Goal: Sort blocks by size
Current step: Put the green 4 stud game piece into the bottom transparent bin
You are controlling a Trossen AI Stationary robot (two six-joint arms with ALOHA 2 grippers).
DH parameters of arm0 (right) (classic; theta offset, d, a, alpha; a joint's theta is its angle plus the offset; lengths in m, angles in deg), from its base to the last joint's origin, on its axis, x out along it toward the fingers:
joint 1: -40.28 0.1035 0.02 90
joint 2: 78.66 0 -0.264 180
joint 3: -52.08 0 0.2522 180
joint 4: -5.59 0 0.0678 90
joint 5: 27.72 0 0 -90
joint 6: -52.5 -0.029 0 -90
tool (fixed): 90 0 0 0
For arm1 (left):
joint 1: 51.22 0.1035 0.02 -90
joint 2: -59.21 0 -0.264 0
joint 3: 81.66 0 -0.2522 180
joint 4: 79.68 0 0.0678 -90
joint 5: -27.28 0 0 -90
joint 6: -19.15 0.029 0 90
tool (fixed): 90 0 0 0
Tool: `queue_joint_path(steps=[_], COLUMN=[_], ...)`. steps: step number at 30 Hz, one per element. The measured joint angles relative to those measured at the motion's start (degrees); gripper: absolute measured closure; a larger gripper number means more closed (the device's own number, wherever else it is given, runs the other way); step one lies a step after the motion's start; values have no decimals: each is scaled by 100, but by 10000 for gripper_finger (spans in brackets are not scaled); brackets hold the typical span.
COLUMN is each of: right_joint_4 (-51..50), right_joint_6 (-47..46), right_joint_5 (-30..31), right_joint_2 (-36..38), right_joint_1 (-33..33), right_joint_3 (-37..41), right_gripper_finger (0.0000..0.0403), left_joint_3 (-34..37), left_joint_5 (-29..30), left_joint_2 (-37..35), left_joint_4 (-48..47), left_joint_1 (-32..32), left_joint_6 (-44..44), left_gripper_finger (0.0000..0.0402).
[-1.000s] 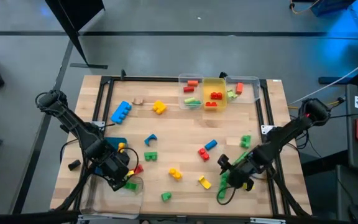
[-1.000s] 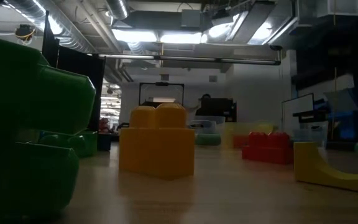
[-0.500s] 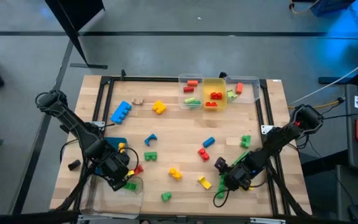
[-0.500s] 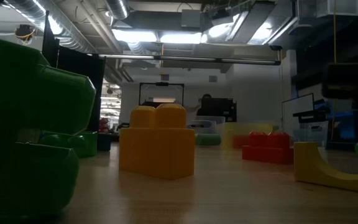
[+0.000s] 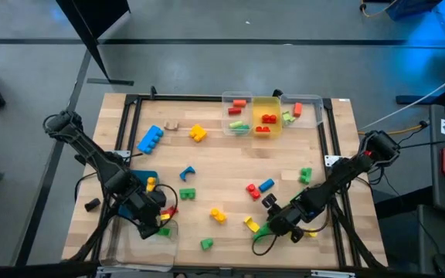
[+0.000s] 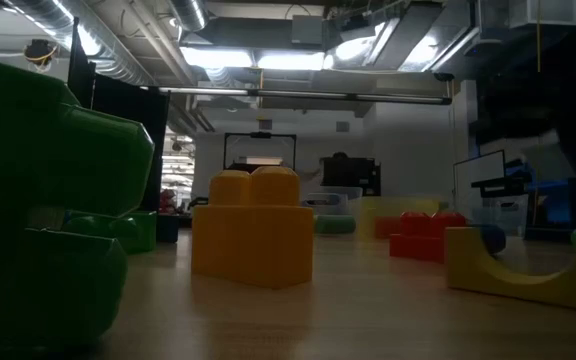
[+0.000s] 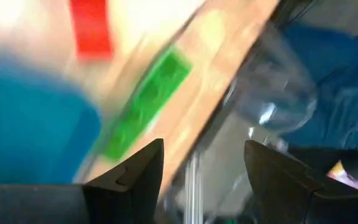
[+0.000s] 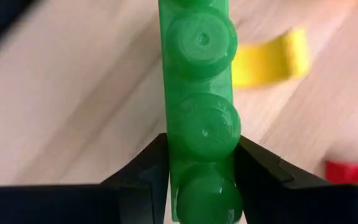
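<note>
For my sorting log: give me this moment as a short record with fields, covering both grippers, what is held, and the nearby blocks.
right gripper: shut on the long green block, near the table's front right
left gripper: open, holding nothing, front left by the clear bin
nearest block: yellow arch block, beside the right gripper
far bins: hold red, green and orange blocks
</note>
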Motion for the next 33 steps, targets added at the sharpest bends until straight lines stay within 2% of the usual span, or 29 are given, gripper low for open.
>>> queue_joint_path(steps=[6, 12, 16, 27, 33], right_joint_4=[-8, 13, 133, 991, 1061], right_joint_6=[-95, -95, -96, -849, -807], right_joint_5=[35, 223, 215, 256, 199], right_joint_2=[2, 7, 7, 11, 17], right_joint_1=[-465, -1178, -1586, -2279, -2286], right_joint_3=[-683, -1237, -1353, -1355, -1355], right_gripper_finger=[252, 256, 252, 253, 254], left_joint_3=[0, 0, 6, 109, 109], left_joint_5=[1719, 2779, 3510, 3601, 3611], left_joint_2=[-169, -163, -163, 178, 428], left_joint_4=[1046, 1815, 2055, 2569, 2828], left_joint_1=[113, 449, 737, 1313, 1590], left_joint_6=[900, 2429, 2921, 5241, 5558], left_gripper_finger=[194, 194, 194, 194, 194])
